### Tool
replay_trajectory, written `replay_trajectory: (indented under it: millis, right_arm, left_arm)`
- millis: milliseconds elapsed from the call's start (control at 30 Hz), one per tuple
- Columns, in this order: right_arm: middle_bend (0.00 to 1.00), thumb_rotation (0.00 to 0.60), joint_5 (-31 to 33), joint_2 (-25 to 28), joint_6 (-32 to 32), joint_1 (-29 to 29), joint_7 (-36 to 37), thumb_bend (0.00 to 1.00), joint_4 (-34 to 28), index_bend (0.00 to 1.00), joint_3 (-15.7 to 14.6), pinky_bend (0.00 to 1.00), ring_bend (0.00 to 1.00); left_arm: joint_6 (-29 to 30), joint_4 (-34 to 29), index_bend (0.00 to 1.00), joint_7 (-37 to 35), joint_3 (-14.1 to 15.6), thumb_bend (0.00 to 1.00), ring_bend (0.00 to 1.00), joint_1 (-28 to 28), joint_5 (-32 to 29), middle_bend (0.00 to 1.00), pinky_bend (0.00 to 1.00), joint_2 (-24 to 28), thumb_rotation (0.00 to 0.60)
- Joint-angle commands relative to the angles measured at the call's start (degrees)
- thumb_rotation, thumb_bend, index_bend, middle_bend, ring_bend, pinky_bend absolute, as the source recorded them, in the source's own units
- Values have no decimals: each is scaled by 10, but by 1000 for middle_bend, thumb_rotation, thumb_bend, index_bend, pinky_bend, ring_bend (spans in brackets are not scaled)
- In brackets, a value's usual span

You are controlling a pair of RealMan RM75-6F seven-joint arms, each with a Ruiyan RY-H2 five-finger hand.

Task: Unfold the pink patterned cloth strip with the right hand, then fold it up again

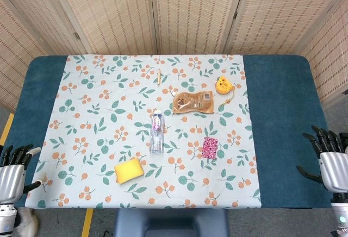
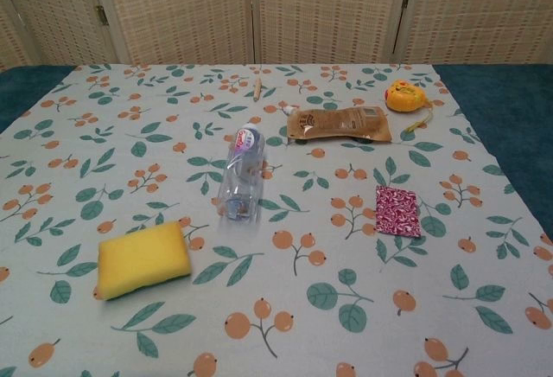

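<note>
1. Nothing of the task is done yet, as I read it: both the unfolding and the refolding are left.
2. Nearest me, my right hand hangs off the near right edge of the table, well apart from the pink patterned cloth strip, fingers spread and holding nothing.
3. My left hand sits off the near left corner, far from the strip, fingers apart and empty too.
4. Left of the strip and nearer me lies the yellow sponge.
5. The strip itself lies flat on the floral tablecloth, a small folded rectangle, untouched.
6. Left of the strip, a clear water bottle lies on its side.
7. Beyond the strip is a brown pouch, and farther back a small orange tape measure.
8. My next job, I judge, is bringing the right hand across to the strip.
</note>
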Motion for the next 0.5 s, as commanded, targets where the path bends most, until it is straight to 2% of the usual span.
replay_trajectory:
  millis: [33,500]
  right_arm:
    - [68,600,0,-1,-3,2,-1,177,0,169,0,0,17]
    - [68,600,-1,0,-28,16,-5,177,-3,169,-1,0,15]
  left_arm:
    - [0,0,256,0,0,331,157,0,-1,188,0,0,600]
    - [0,-1,258,-1,2,330,156,2,0,188,0,0,600]
